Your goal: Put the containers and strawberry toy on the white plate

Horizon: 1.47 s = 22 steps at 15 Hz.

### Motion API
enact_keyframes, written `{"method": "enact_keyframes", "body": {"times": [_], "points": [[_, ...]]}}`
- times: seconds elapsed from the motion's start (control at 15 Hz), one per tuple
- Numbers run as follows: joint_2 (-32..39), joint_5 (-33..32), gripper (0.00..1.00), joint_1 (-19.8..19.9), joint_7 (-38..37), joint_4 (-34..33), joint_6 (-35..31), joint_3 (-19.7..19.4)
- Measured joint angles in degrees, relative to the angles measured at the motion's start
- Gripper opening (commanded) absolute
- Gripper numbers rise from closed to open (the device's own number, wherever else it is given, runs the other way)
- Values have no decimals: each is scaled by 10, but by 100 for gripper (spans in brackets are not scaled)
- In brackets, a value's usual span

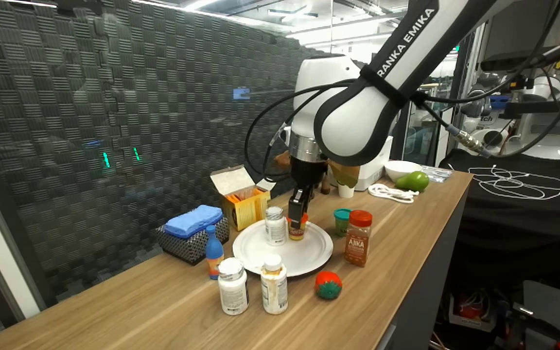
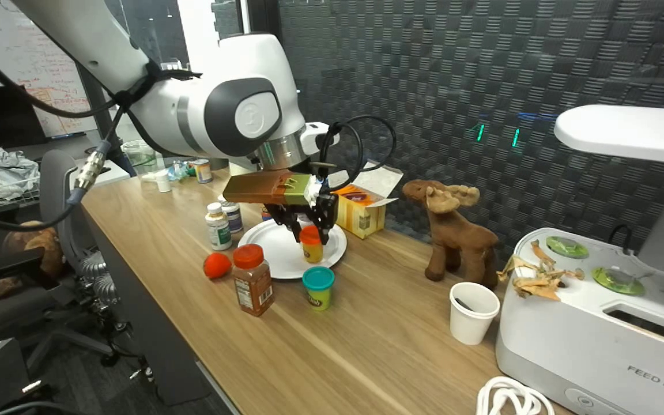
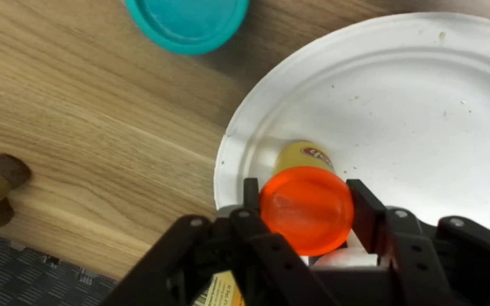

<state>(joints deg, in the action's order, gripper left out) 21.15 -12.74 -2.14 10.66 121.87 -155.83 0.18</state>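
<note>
the jaws pinch the orange-lidded tub [image 3: 306, 208], which apparently stands on the white plate [image 1: 304, 256]. in an exterior view, a white bottle [image 1: 275, 228] stands left of the tub; the strawberry toy [image 1: 328, 285] lies on the worktop [image 1: 163, 301] at the plate's near right.

In the wrist view the top edge cuts off the teal jar [image 3: 187, 21] and the right edge the plate [image 3: 419, 140]; the claw [image 3: 303, 187] covers most of a white bottle [image 3: 349, 258]. In an exterior view the arm [image 1: 358, 129] hides most of the moose [image 1: 282, 159], and the spice jar [image 1: 358, 240], its fine print unreadable, covers part of the teal jar. In an exterior view the leafy top of the strawberry [image 2: 217, 265] is hidden, and the bottom edge cuts the cord [image 2: 505, 383].
</note>
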Motion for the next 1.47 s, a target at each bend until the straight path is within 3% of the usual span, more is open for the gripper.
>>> {"method": "enact_keyframes", "body": {"times": [0.2,0.27,0.67,1.07,1.47], "points": [[3,0,99,0,1,0,-1,1],[3,3,100,1,1,0,-1,2],[-38,42,100,6,-21,12,0,6],[-144,99,100,12,-135,97,19,-6],[-187,60,100,17,-308,171,34,-35]]}}
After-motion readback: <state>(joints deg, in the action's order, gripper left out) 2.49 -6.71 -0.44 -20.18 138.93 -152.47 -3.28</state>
